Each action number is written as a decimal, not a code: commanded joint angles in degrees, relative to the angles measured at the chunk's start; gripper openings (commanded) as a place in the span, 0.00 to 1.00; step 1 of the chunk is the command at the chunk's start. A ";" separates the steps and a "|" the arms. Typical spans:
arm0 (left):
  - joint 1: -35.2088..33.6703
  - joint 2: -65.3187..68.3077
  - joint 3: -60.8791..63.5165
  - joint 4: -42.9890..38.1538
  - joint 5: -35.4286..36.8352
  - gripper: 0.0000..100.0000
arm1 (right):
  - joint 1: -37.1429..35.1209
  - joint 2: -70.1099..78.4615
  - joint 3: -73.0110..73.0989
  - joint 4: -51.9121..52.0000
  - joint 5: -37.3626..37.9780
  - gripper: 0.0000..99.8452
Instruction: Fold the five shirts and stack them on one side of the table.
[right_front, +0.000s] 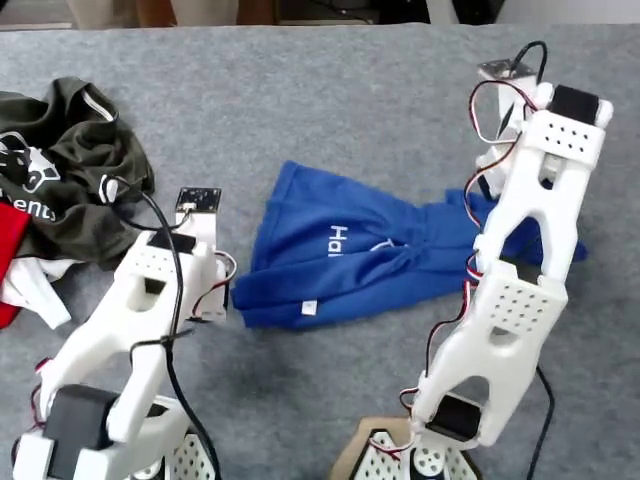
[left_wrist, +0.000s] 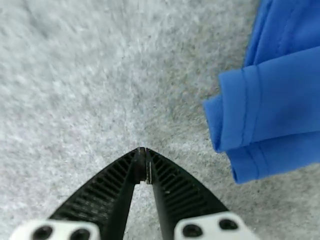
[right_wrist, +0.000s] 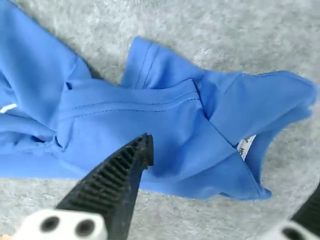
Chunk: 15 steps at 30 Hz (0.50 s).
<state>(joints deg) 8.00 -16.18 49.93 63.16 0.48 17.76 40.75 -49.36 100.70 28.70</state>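
A crumpled blue shirt (right_front: 340, 260) lies in the middle of the grey table, with white print on it. In the left wrist view its folded hem corner (left_wrist: 260, 115) lies just beside my left gripper (left_wrist: 143, 154), which is shut on nothing and sits low over the bare cloth surface. My right gripper (right_wrist: 230, 180) hangs open above the shirt's collar end (right_wrist: 200, 125), a small label (right_wrist: 245, 146) showing; nothing is between its fingers (right_wrist: 131, 165). In the high view the right arm (right_front: 530, 220) covers the shirt's right part and the left arm (right_front: 150, 300) stands at its left.
A heap of unfolded shirts lies at the far left: a dark olive one (right_front: 70, 170) on top, a red one (right_front: 8, 260) and a white one (right_front: 35, 285) at the edge. Bare grey table (right_front: 330, 90) stretches behind the blue shirt.
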 joint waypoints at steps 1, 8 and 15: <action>-0.26 0.31 -2.73 0.35 0.00 0.02 | 0.84 0.13 -2.77 0.79 -1.49 0.45; -0.26 0.75 -2.55 0.18 0.00 0.02 | 0.92 5.14 -2.86 0.53 -4.22 0.14; -0.26 0.75 -2.46 0.18 -0.09 0.02 | 5.32 7.43 -2.51 1.32 -3.87 0.05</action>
<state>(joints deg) 8.00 -15.38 49.67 63.25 0.48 20.40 48.66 -49.54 100.70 25.10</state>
